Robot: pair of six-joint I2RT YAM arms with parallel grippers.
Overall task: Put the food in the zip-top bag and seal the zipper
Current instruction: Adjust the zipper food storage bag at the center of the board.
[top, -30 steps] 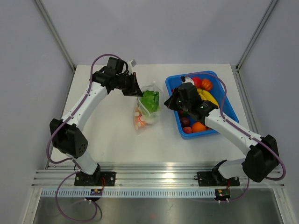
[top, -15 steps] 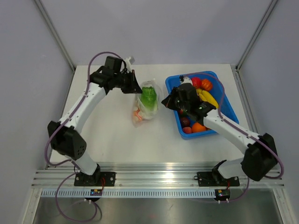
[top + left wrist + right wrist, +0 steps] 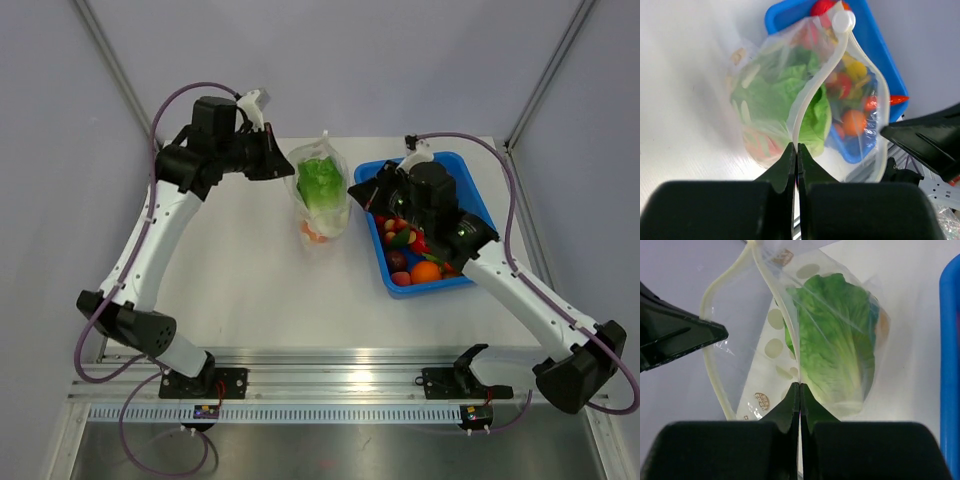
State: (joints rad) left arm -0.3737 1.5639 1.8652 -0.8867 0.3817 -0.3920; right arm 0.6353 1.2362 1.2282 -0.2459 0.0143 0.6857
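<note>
Bag (image 3: pixel 330 215) raised w/ lettuce (image 3: pixel 320 180) inside; L wrist view shows white zipper slider (image 3: pixel 843 21).

The clear dotted bag (image 3: pixel 325 205) hangs upright over the far middle of the table, mouth up. A green lettuce (image 3: pixel 320 180) fills it, with an orange piece (image 3: pixel 316 236) at the bottom. Its white zipper (image 3: pixel 812 95) gapes open. More red, orange and yellow toy food (image 3: pixel 412 240) lies in the blue tray (image 3: pixel 470 200) near the far right corner.

Bare table (image 3: pixel 230 270) gives room in front and left of the held-up zip-top bag (image 3: pixel 322 195), but left gripper (image 3: pixel 283 165), right gripper (image 3: pixel 368 197) and blue tray (image 3: pixel 478 200) hem its sides.
</note>
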